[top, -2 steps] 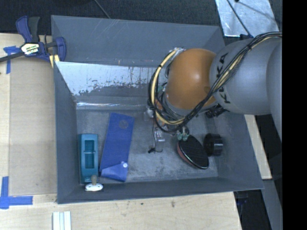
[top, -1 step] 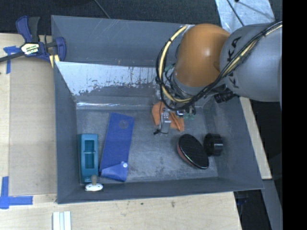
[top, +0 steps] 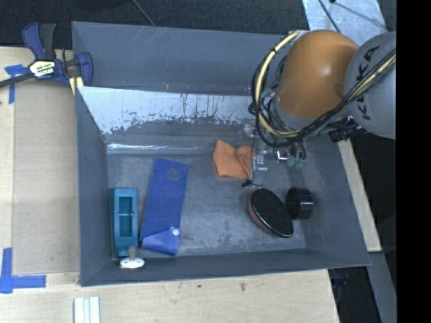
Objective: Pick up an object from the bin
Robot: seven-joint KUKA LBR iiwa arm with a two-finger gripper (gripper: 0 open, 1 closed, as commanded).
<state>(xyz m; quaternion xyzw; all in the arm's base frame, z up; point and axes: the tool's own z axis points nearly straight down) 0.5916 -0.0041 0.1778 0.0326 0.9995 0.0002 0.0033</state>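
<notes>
My gripper hangs low near the back right of the bin, under the arm's orange cover. Its tip is right beside the right edge of a crumpled orange cloth-like piece; I cannot tell whether it touches. Just in front of the gripper lies a black oval brush-like thing with a reddish rim, and next to that a small black round cap.
A flat blue pouch lies slanted in the bin's left half. To its left stands a teal tape-dispenser-like block, with a small white piece at the front wall. The arm and its cables cover the back right corner.
</notes>
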